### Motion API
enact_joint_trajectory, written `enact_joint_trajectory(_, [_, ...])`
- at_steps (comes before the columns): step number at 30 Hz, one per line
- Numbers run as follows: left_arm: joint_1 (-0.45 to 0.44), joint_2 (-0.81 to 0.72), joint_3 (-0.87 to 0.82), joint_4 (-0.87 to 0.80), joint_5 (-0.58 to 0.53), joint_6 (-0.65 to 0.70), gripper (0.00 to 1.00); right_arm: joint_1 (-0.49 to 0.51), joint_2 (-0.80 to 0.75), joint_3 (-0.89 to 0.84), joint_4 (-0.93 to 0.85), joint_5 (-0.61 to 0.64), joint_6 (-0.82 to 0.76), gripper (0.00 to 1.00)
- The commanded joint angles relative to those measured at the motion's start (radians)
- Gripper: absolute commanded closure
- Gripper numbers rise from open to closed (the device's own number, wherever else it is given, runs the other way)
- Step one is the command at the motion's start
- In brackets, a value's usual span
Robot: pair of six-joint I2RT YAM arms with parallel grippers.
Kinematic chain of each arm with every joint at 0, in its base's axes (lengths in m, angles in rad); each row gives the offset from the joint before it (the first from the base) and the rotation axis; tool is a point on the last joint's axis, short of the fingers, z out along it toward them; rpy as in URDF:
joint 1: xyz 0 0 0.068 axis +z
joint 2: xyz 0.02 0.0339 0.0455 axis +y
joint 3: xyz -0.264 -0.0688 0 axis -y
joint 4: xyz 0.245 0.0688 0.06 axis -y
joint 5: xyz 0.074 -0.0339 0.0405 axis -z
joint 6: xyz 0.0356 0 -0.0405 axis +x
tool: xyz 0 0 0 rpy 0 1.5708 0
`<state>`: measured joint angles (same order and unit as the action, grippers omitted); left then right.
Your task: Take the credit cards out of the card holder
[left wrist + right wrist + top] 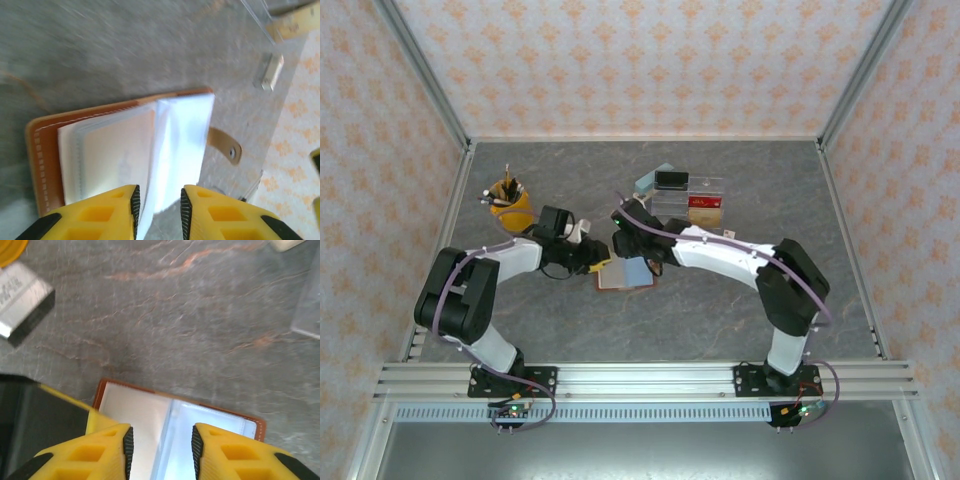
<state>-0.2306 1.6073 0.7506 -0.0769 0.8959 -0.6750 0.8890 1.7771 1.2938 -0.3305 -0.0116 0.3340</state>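
While the brown card holder (628, 273) lies open, clear sleeves (182, 127) fanned, both arms' jaws stand part-open, empty.

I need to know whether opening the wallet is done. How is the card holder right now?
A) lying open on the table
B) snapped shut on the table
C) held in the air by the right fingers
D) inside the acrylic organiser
A: the card holder lies spread open on the table, its sleeves facing up and its snap tab undone.

Grey marbled table (720, 320); floral papered walls (640, 60); aluminium frame (640, 375).
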Motion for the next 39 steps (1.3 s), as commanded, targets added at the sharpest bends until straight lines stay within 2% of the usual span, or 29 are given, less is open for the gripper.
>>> enact_joint_trajectory(1, [-0.039, -0.035, 0.03, 0.024, 0.034, -0.016, 0.68, -0.01, -0.078, -0.056, 0.056, 0.152, 0.043, 0.61])
enact_joint_trajectory(6, [-0.108, -0.032, 0.064, 0.056, 0.016, -0.063, 0.65, -0.022, -0.152, -0.12, 0.087, 0.225, 0.092, 0.59])
enact_joint_trajectory(14, [-0.199, 0.062, 0.155, 0.055, -0.053, -0.078, 0.59, -0.032, -0.166, -0.136, 0.079, 0.232, 0.117, 0.58])
enact_joint_trajectory(19, [-0.208, 0.148, 0.191, 0.032, -0.136, -0.098, 0.6, -0.034, -0.16, -0.135, 0.067, 0.224, 0.124, 0.57])
enact_joint_trajectory(27, [-0.208, 0.181, 0.214, -0.004, -0.165, -0.093, 0.66, -0.037, -0.158, -0.127, 0.048, 0.201, 0.109, 0.57])
enact_joint_trajectory(33, [-0.166, 0.064, 0.197, -0.101, -0.208, -0.072, 0.67, -0.036, -0.102, -0.082, 0.004, 0.086, 0.057, 0.57])
enact_joint_trajectory(39, [-0.031, -0.066, 0.119, -0.192, -0.264, -0.075, 0.66, -0.014, 0.027, 0.016, -0.088, -0.111, -0.021, 0.54])
